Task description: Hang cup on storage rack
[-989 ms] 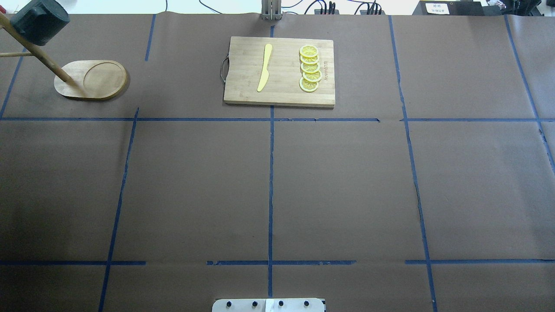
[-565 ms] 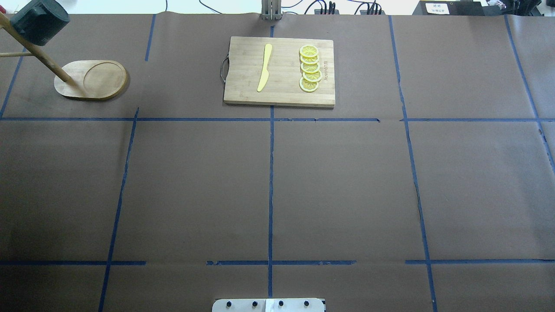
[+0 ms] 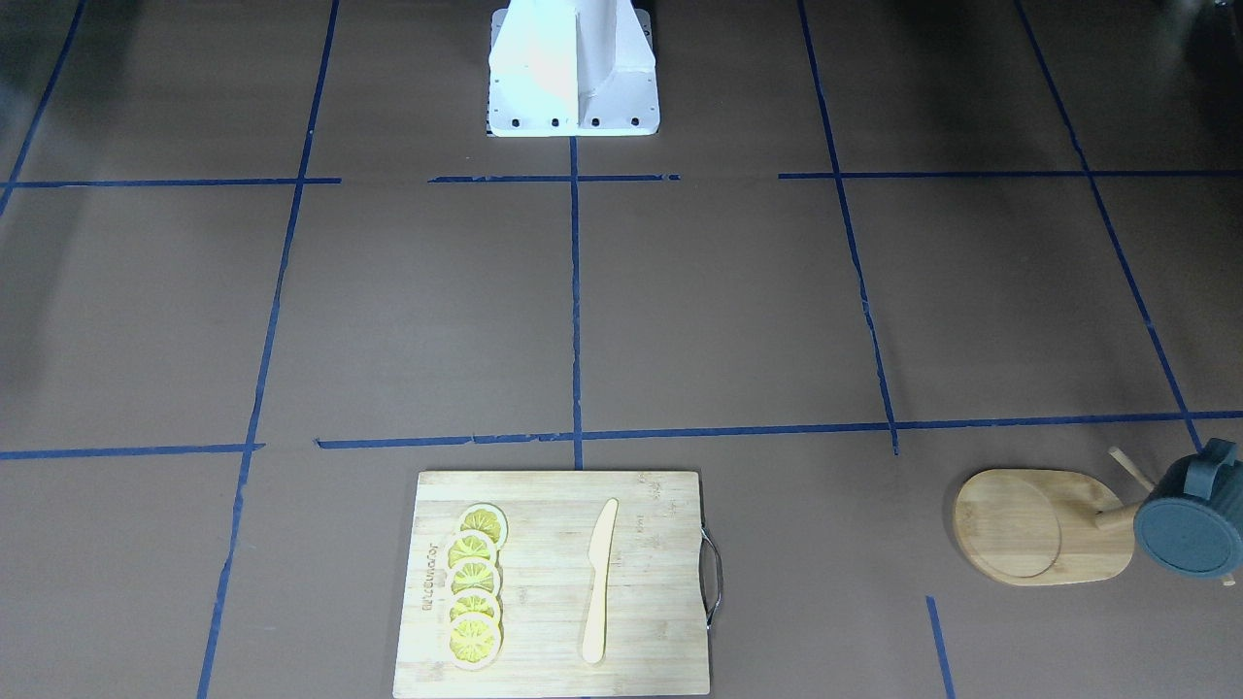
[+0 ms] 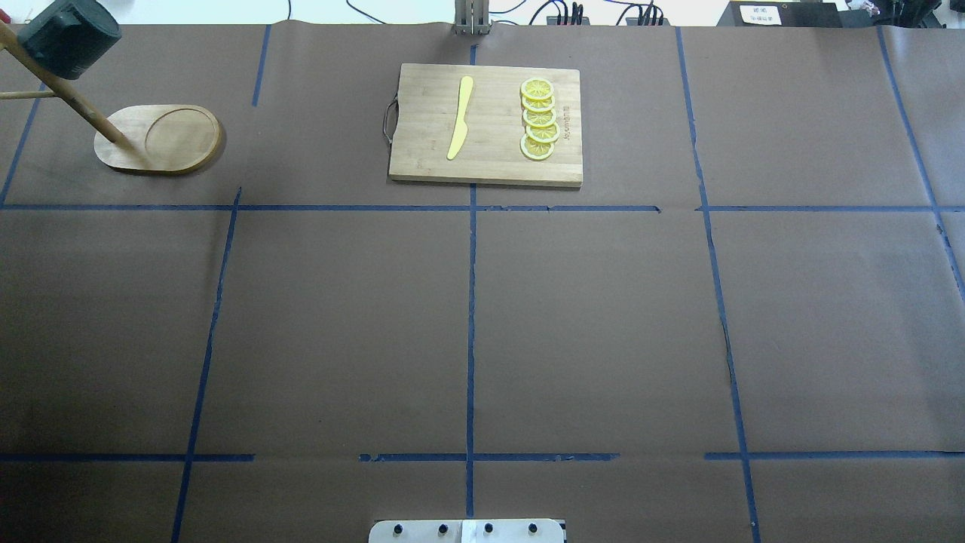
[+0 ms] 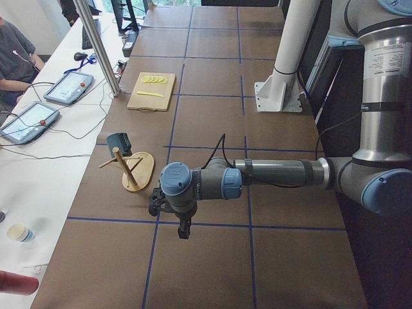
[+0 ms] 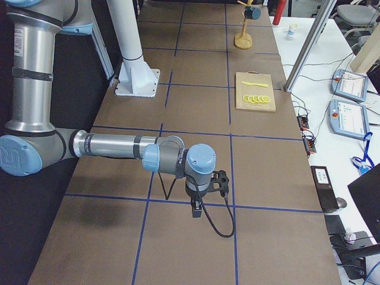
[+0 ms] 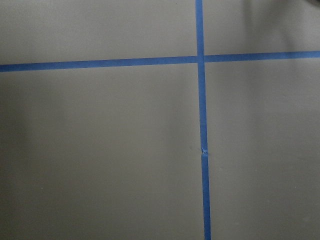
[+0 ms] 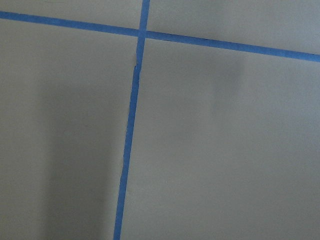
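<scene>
The dark blue-grey cup (image 4: 68,38) hangs on a peg of the bamboo storage rack (image 4: 162,139) at the table's far left corner. In the front-facing view the cup's flat round base (image 3: 1190,519) faces the camera beside the rack's oval base (image 3: 1039,529). The cup also shows in the left view (image 5: 119,141) and the right view (image 6: 252,12). No gripper touches it. My left arm's wrist (image 5: 177,193) and right arm's wrist (image 6: 199,169) hang over the table's left and right ends, clear of the rack. I cannot tell whether either gripper is open or shut.
A rectangular bamboo cutting board (image 4: 422,151) at the far middle carries a yellow knife (image 4: 461,117) and several lemon slices (image 4: 538,119). Blue tape lines cross the brown table cover. The robot's white base (image 3: 573,68) stands at the near edge.
</scene>
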